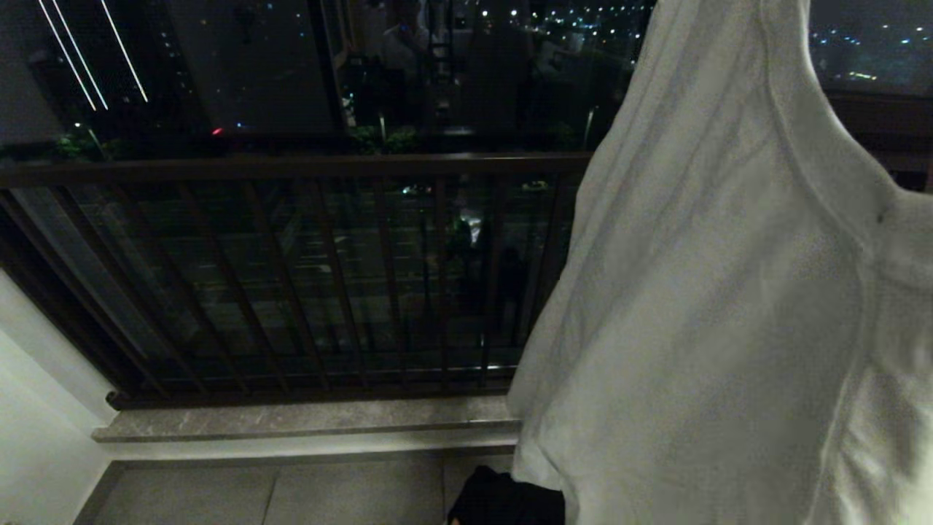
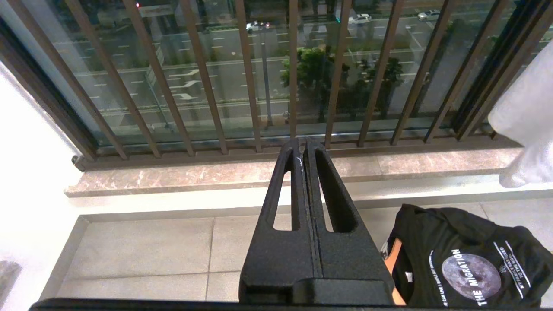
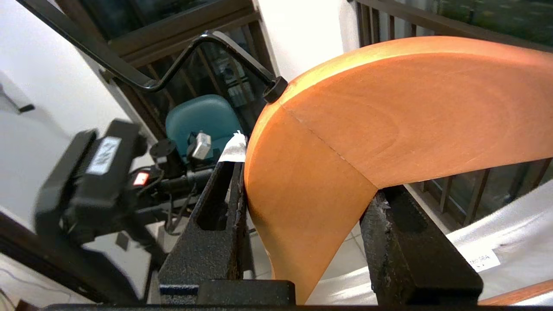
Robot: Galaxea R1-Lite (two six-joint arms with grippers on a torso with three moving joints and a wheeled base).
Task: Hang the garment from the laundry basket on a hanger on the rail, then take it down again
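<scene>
Mid-task: white garment (image 1: 729,306) fills the head view's right, draped on the hanger (image 3: 389,112) the right gripper (image 3: 302,233) pinches; hanging remains. Left gripper (image 2: 305,149) pressed together.

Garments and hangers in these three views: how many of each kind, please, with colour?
White garment, draped on the hanger: 1
Black T-shirt with a moon print, on the floor: 1
Wooden hanger, between the right gripper jaws: 1
Wooden hanger, at the black T-shirt's left edge: 1
Total: 4
</scene>
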